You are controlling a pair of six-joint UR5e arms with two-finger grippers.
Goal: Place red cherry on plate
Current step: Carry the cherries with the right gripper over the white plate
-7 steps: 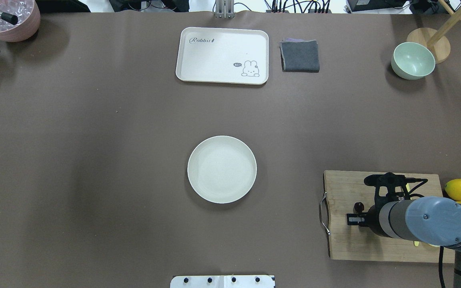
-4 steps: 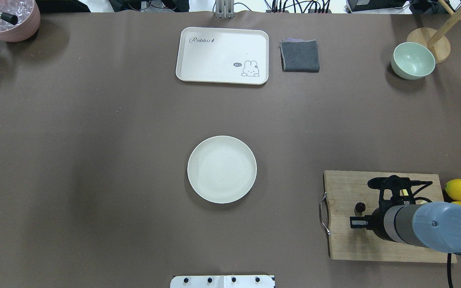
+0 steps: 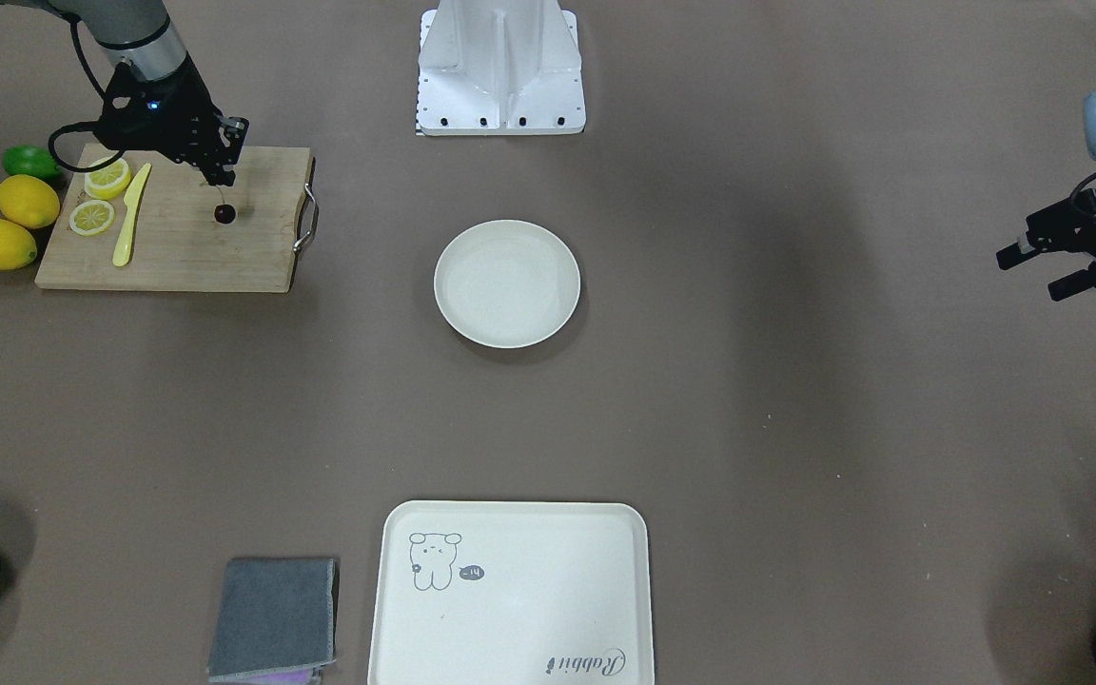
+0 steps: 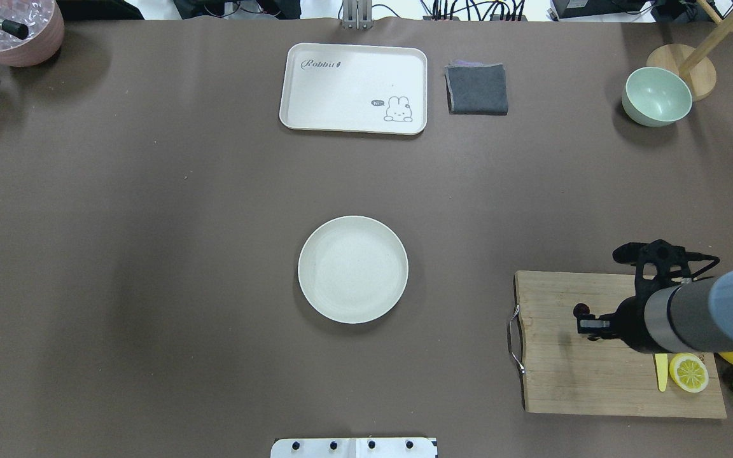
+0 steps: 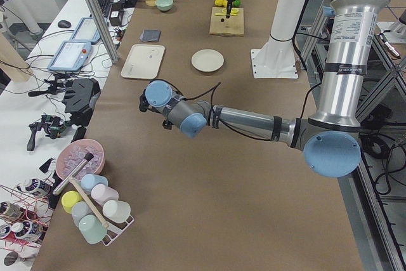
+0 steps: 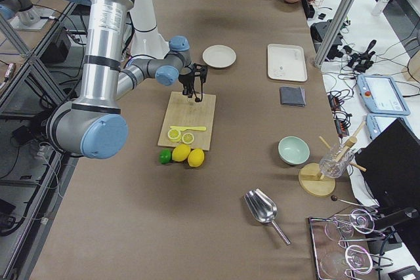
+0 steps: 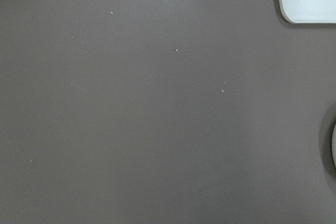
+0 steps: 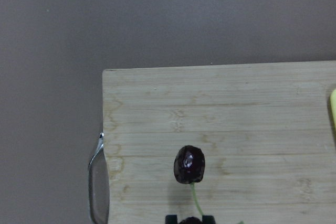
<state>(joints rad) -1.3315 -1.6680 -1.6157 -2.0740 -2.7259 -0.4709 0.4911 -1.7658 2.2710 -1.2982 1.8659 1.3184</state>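
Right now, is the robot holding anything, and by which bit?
The right hand pinches the red cherry by its thin stem; the left hand holds nothing.

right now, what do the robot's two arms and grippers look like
Both arms are silver-grey tubes with pale blue-grey joint caps: the left arm and the right arm. Each ends in a black two-finger gripper, the left gripper and right gripper, with a black cable looping by the wrist. A small blue light shows on the right wrist.
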